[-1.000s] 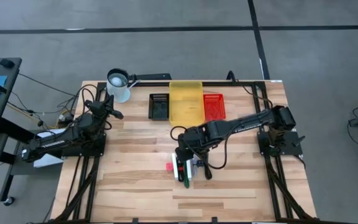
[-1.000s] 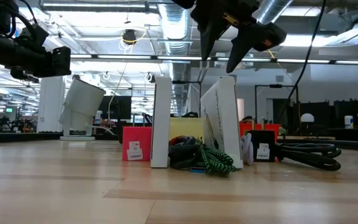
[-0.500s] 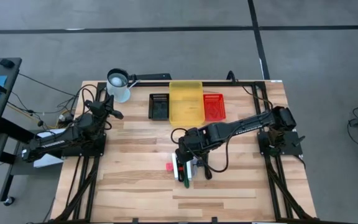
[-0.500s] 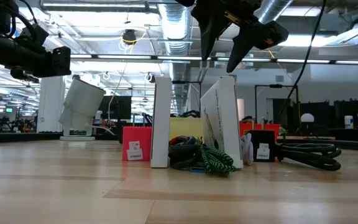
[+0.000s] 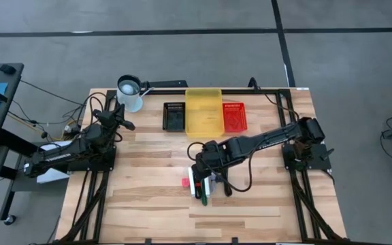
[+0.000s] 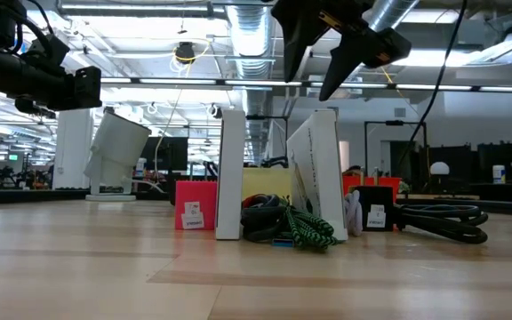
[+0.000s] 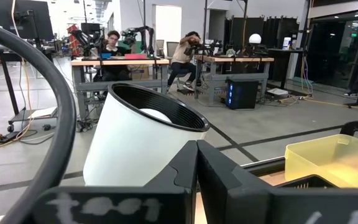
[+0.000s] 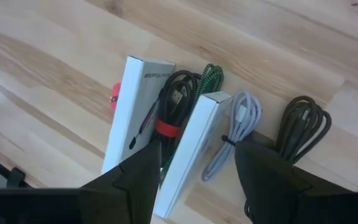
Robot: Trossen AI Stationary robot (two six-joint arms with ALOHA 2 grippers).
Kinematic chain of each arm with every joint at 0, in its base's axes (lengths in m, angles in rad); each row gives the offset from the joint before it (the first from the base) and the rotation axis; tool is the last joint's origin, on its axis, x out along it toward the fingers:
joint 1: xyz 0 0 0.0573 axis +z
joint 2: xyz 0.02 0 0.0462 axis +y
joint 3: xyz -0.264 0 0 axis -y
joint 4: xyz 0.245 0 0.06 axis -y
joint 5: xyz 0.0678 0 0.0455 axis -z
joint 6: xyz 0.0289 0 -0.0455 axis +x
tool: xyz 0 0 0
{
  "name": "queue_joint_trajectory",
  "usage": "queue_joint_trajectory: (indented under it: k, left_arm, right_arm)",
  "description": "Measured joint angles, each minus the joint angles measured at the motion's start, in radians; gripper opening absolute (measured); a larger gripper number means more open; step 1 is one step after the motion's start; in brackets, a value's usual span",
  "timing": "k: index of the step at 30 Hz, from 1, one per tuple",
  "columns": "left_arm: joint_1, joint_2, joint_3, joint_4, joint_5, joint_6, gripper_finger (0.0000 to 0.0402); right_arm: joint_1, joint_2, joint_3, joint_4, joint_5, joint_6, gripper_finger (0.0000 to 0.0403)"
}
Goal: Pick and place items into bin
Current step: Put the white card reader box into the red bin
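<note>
On the worktop (image 5: 148, 204): you have a wooden surface carrying everything below.
Bins: your yellow bin (image 5: 203, 110) sits at the far edge, between a black tray (image 5: 174, 116) and a red tray (image 5: 234, 116).
Left arm: you see it parked at the left side near a white cup (image 5: 130, 92); its left end effector (image 7: 196, 163) shows its fingers pressed together, closed on nothing.
Right end effector (image 6: 321, 67): you have it hovering above the item cluster, fingers spread apart, holding nothing.
Items: your two white boxes (image 8: 135, 109) (image 8: 188, 146) stand on edge at mid-worktop, well short of the bins.
Cables: between the boxes lie a black coiled cable (image 8: 173, 102) and a green braided cable (image 8: 211, 76); beside them a grey cable (image 8: 234, 130) and a dark cable (image 8: 303, 124).
Smallest: you can spot a pink-red cube (image 5: 184, 182) just beside the left box.
</note>
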Motion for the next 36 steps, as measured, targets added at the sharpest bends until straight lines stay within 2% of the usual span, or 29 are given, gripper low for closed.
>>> queue_joint_trajectory:
  k: [36]
  left_arm:
    - [0.000, 0.000, 0.000, 0.000, 0.000, 0.000, 0.0000]
  right_arm:
    - [0.020, -0.001, -0.023, 0.024, 0.040, -0.010, 0.0201]
